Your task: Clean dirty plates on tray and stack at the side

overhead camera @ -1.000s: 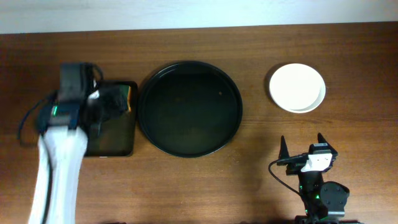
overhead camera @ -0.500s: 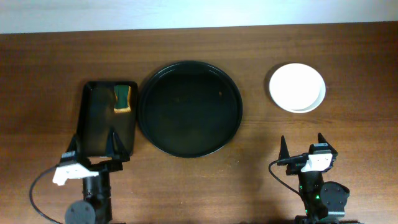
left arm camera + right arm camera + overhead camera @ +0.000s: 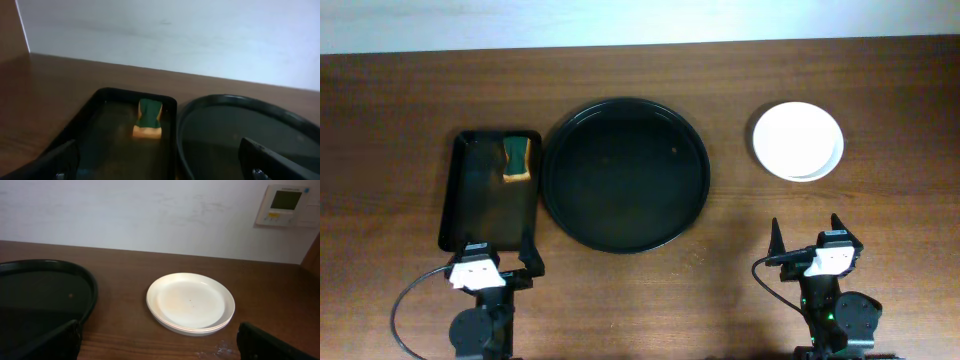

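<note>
Left claw point(image 3: 498, 250) and right claw point(image 3: 805, 234) stand at the near edge of the desk point(image 3: 400, 100), jaws wide open, gripping nothing. The dirty plates point(image 3: 798, 141) lie stacked on bare wood toward the far right corner, apart from the tray point(image 3: 625, 175) at mid-desk. The rectangular tray point(image 3: 480, 210), just beside it toward the left edge, carries a sponge point(image 3: 517, 160).

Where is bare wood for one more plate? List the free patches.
Free: the strip between the round tray and the plate stack; the wide front-centre wood below the round tray; the right end beyond the stack. Crowded: the sponge tray sits right beside the round tray's left rim.
</note>
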Tool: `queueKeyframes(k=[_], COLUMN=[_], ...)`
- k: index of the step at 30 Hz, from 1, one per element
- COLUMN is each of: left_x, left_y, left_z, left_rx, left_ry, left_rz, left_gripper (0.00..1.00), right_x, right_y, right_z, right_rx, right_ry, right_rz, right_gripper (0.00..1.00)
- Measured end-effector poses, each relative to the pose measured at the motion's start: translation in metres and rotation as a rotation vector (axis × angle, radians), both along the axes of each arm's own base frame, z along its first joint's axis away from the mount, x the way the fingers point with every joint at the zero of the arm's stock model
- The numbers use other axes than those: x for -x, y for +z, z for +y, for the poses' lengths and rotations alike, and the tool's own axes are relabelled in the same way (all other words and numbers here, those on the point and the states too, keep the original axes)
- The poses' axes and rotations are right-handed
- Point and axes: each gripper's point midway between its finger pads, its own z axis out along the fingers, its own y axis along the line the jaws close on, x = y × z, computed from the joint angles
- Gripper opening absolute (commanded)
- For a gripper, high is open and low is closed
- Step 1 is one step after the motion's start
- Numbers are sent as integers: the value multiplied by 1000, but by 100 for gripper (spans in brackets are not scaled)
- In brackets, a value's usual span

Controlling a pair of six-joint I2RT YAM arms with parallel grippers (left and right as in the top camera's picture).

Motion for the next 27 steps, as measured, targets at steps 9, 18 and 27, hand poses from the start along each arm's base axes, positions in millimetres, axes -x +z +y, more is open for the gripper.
queueKeyframes(k=[9,18,27], left_x=[0,0,0], left_y=[0,0,0], left_z=[-1,-1,-1], left_rx=[-52,-57,-57], left_ry=[-11,-11,-11], left_rz=[4,5,5], left_gripper=[99,99,99], right_x=[0,0,0], right_y=[0,0,0], right_z=[0,0,0], right_rx=[1,1,1], right_ry=[0,0,0], right_rz=[0,0,0], right_gripper=[99,99,99])
